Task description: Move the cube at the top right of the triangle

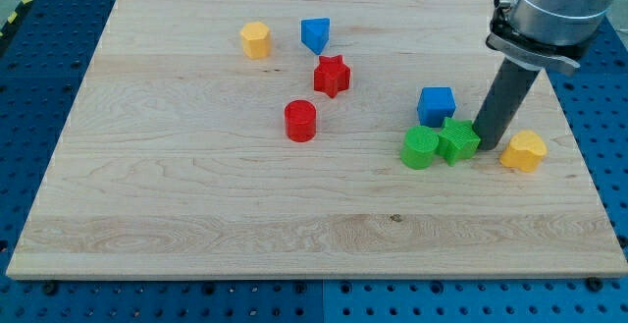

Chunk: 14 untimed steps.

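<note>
A blue cube (437, 104) sits right of the board's middle. A blue triangle-shaped block (315, 35) lies near the view's top, left of centre. My tip (488, 147) rests on the board just right of a green star block (458, 139), touching or nearly touching it, and below-right of the blue cube. A green cylinder (420, 147) sits against the green star's left side, just below the cube.
A red star (332, 76) and a red cylinder (300, 121) lie near the middle. A yellow block (255, 40) sits at the top left. A yellow heart-like block (523, 151) lies right of my tip. The wooden board (196, 215) has blue pegboard around it.
</note>
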Tool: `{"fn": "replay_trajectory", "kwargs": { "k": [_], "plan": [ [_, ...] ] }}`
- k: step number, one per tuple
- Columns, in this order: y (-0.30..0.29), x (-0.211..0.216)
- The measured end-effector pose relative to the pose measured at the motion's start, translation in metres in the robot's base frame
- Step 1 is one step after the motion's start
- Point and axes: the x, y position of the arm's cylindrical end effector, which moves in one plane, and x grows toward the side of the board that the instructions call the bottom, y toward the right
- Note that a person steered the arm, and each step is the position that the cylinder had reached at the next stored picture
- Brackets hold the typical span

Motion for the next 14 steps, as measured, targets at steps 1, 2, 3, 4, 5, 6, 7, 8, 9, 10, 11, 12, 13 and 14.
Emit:
{"fn": "replay_trajectory", "kwargs": {
  "k": [1,2,3,4,5,6,7,8,9,10,11,12,13,14],
  "plan": [
    [-0.012,-0.003],
    [-0.016,-0.009],
    [-0.020,-0.027],
    [-0.043,-0.045],
    [-0.063,-0.053],
    [-0.069,-0.053],
    [-0.069,-0.057],
    [-0.069,-0.075],
    [-0.069,-0.105],
    [-0.070,-0.137],
    [-0.074,-0.169],
    [-0.083,-0.191],
    [-0.072,-0.164],
    [-0.057,-0.126]
  ]
}}
